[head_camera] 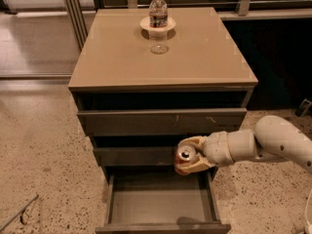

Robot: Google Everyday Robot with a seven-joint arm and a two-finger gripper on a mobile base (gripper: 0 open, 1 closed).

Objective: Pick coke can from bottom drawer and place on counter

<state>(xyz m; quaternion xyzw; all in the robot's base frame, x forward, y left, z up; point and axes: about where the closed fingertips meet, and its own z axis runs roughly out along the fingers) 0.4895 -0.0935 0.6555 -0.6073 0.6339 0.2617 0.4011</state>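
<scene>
The coke can (184, 159), red-brown with a silver top and pull tab, is held in my gripper (189, 156), which is shut on it from the right. It hangs above the back right part of the open bottom drawer (161, 203), in front of the middle drawer's face. The drawer is pulled out and its grey floor is bare. The counter (122, 57), a glossy tan top, lies above and behind. My white arm (263, 143) comes in from the right.
A clear water bottle (157, 11) stands on a small white plate (145, 24) at the back middle of the counter. The two upper drawers (161, 121) are slightly open. Speckled floor surrounds the cabinet; a thin rod (19, 213) lies at bottom left.
</scene>
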